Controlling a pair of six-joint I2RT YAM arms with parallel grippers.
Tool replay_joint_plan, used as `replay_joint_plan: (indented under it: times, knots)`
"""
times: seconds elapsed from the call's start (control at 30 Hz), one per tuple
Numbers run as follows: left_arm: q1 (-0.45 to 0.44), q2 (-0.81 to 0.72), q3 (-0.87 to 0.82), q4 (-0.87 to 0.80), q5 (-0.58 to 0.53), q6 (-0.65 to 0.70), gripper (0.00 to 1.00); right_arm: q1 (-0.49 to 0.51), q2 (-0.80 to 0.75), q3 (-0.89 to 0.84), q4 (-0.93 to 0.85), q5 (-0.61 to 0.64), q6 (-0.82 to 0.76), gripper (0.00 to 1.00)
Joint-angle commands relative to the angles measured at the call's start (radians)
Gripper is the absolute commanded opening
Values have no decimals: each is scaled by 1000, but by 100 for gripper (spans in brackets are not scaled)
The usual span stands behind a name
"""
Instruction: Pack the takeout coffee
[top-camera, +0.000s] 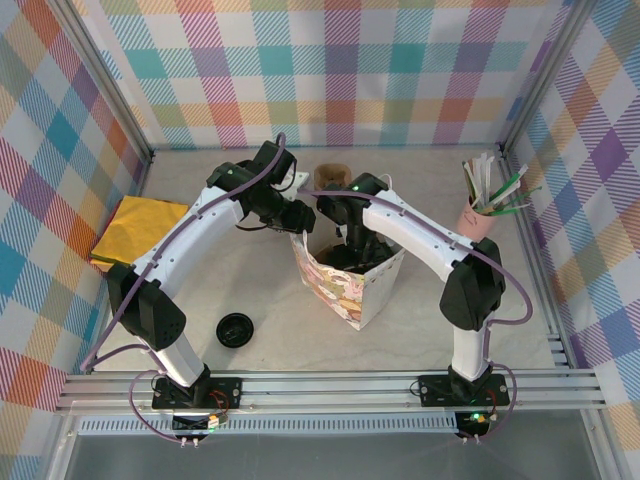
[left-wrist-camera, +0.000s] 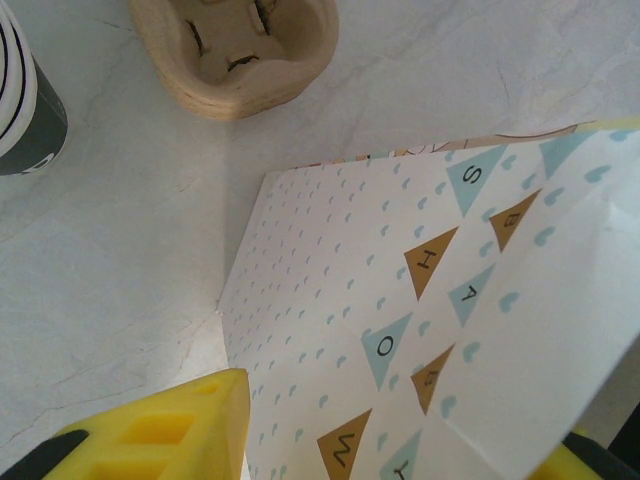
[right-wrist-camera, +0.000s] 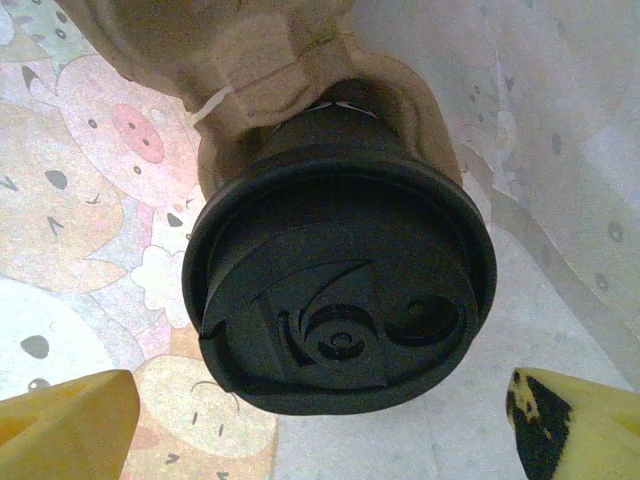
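**Q:** Top view: what bounds the working room?

**A:** Plaid walls close three sides of the pale marbled table (top-camera: 300, 350). An aluminium rail (top-camera: 330, 385) at the near edge carries both bases. A white printed paper bag (top-camera: 350, 285) stands open at centre. The left arm (top-camera: 200, 225) meets its left rim and the right arm (top-camera: 420, 235) dips through its mouth. Bare table lies in front of the bag. A loose flat black lid (top-camera: 235, 329) sits near the left base and a flat yellow sheet (top-camera: 140, 230) lies by the left wall. A pink cup of stirrers (top-camera: 485, 212) stands at the right wall, and a tan moulded-pulp cup tray (top-camera: 330, 178) sits just behind the bag.

**Q:** Left wrist view?

**A:** The left gripper (left-wrist-camera: 390, 440) straddles the bag's pennant-printed wall. Its yellow fingers (left-wrist-camera: 170, 430) sit to either side; whether they pinch the paper cannot be told. Beyond the bag's edge lie open table, the cup tray, and a striped white cup (left-wrist-camera: 20, 110) with a dark band at the frame's corner.

**Q:** Right wrist view: where is the coffee?

**A:** The takeout coffee (right-wrist-camera: 340, 290), seen as its round black plastic lid, stands inside the bag. Its side is nested against a beige pulp holder (right-wrist-camera: 280, 70). The right gripper (right-wrist-camera: 320, 430) hangs above it with its jaws spread wide. The lid lies ahead of and between the two fingertips, touching neither. Bag walls close in on both sides.
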Motion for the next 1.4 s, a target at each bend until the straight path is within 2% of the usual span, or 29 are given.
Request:
replay_joint_plan:
  times: [0.0,1.37]
  knots:
    - [-9,-33,-12,-32,-6,12,40,1,-34,29,-43,-1,21,95]
    - [-7,-28,13,-39,-11,17,40,2,-84,120,-97,40,38,96]
